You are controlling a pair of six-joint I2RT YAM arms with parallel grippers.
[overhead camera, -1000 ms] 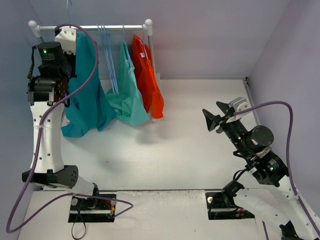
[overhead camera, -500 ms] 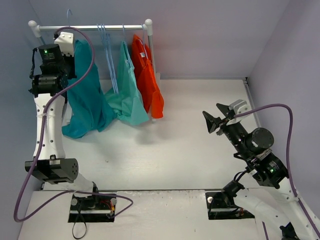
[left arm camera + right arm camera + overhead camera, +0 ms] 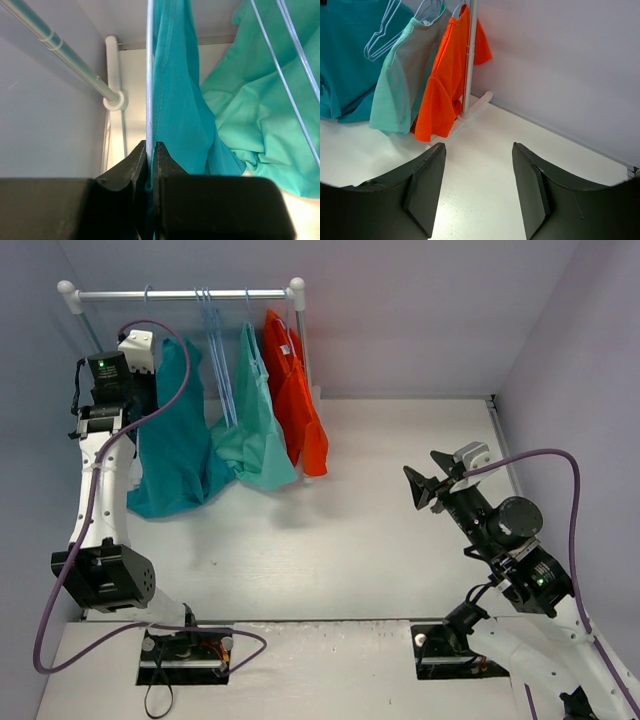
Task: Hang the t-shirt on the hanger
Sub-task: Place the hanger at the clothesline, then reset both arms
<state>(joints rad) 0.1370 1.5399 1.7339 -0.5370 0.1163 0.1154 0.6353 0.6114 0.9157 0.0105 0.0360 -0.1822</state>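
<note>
The deep teal t-shirt (image 3: 178, 445) hangs at the left end of the rail on a pale-blue hanger whose hook (image 3: 147, 293) sits at rail height. My left gripper (image 3: 155, 368) is at the shirt's upper left shoulder. In the left wrist view this gripper (image 3: 150, 148) is shut on the hanger's thin wire (image 3: 149, 75) together with teal cloth (image 3: 180, 105). My right gripper (image 3: 422, 486) is open and empty over the table on the right, far from the rack; its view (image 3: 479, 152) shows the teal shirt (image 3: 345, 60) at far left.
A white clothes rail (image 3: 230, 295) on posts stands at the back left. It carries empty pale-blue hangers (image 3: 215, 340), a mint-green garment (image 3: 255, 430) and an orange garment (image 3: 298, 400). Walls close the back and right. The rack post (image 3: 469, 60) stands ahead of my right gripper.
My left arm has lowered the hanger with the teal shirt; its hook was above the rail and is now at rail level. The right arm barely moved.
</note>
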